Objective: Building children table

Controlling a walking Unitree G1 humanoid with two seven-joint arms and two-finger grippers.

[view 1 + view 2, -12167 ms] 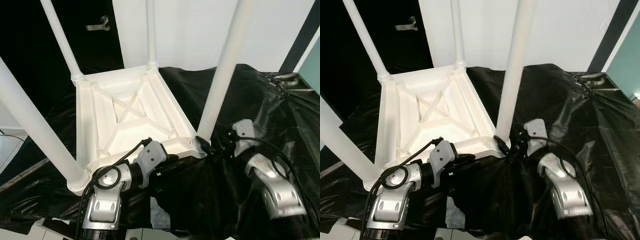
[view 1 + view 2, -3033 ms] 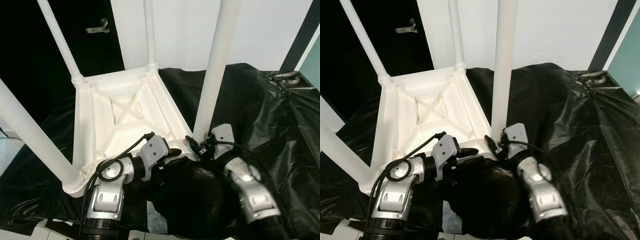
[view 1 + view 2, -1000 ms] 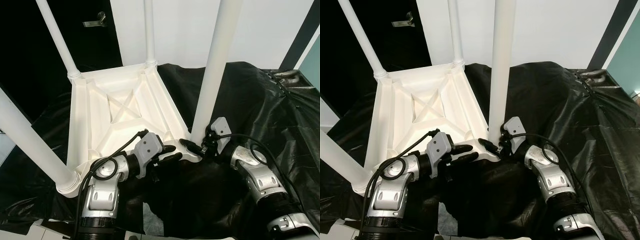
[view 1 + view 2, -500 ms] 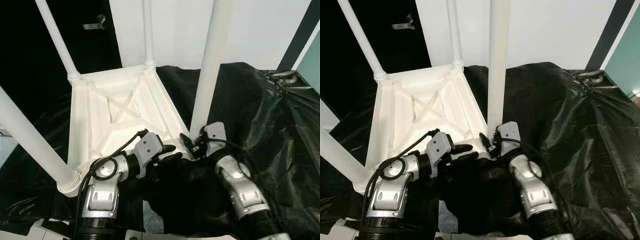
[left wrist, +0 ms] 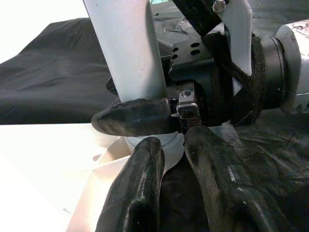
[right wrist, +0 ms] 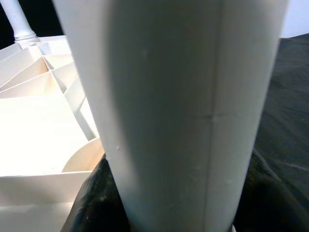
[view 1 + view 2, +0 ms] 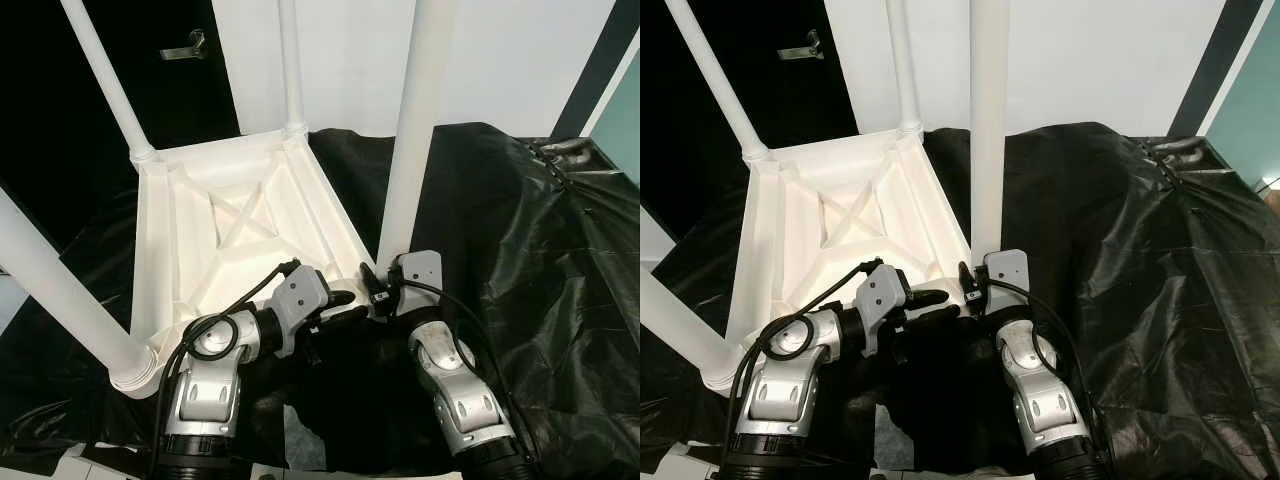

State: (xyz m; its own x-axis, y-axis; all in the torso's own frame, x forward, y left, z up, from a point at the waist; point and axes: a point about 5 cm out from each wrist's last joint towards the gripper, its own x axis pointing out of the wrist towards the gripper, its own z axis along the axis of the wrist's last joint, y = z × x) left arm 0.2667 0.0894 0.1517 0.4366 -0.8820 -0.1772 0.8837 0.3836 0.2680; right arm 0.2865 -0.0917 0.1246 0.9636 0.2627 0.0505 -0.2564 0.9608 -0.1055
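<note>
A white children's table lies upside down on black sheeting, its legs pointing up. My right gripper is shut around the base of the near right leg, which stands upright in its corner socket. In the right wrist view that leg sits between the black fingers. My left gripper rests at the same corner, right beside the right gripper. Its fingers are a narrow gap apart with nothing between them, and they point at the leg's collar.
Three more white legs rise at the far left, far right and near left corners. Crumpled black sheeting covers the surface to the right. A dark door with a handle stands behind the table.
My right forearm has swung round from the right of the leg to the near side, still clamped on its base. The leg now stands straighter. The left gripper stays at the corner.
</note>
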